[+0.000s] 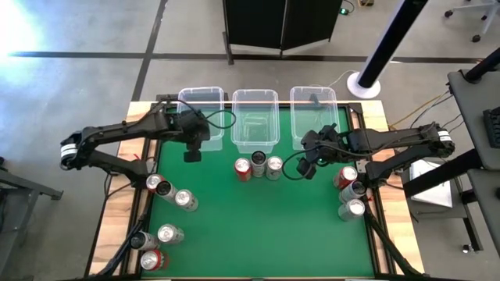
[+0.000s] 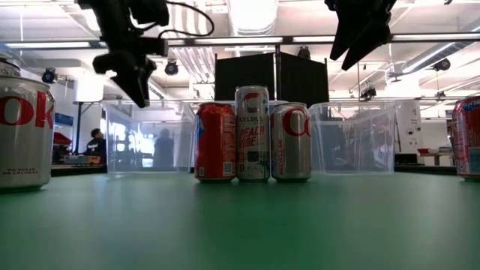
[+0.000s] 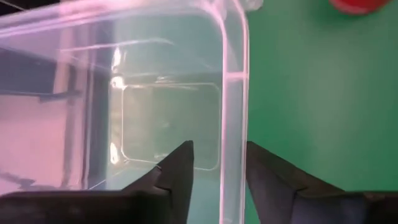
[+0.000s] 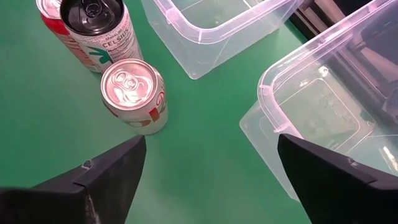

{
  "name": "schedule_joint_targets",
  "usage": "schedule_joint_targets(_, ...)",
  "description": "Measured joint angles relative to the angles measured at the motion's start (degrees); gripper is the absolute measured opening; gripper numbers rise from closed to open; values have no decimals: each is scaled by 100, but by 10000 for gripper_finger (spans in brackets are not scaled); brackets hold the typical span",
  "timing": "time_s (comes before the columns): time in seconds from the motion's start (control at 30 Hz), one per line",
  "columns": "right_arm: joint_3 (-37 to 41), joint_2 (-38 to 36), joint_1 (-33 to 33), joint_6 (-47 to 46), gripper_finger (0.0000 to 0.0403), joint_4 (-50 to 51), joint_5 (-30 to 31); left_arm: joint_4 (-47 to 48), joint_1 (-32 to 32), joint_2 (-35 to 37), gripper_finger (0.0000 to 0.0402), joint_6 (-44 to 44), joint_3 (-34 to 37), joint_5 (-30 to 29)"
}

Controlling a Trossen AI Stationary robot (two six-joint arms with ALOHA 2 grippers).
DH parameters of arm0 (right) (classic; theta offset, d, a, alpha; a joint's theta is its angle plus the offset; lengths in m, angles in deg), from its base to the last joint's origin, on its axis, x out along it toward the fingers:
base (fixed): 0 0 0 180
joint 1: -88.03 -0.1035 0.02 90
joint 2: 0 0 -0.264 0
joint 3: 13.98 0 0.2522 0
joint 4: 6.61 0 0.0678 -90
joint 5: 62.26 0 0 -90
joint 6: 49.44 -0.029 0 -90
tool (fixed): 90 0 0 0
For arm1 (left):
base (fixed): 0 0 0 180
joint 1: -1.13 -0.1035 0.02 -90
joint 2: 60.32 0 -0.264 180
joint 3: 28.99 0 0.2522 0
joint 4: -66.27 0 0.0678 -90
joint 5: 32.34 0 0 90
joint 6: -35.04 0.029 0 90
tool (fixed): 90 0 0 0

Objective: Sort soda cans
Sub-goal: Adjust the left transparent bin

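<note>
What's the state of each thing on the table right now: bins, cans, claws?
left bin: empty
middle bin: empty
right bin: empty
centre three cans: upright, side by side, in front of the middle bin
left cans: six, loose on the mat, unsorted
right cans: three, clustered, unsorted
left claw: open, empty, over the left bin's corner
right claw: open, empty, raised by the right bin

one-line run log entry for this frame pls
left gripper: open, empty, over left clear plastic bin | right gripper: open, empty, near three upright metal soda cans | all bins empty
</note>
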Motion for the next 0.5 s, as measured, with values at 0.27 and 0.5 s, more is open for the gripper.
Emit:
schedule_joint_targets(0.27,0,0,0,2,364,21,-6,531,0,2,176,-150,-532,364)
schedule_joint_targets(0.5,-19,-11,0,331,364,41,-9,569,0,26,183,-509,-842,738)
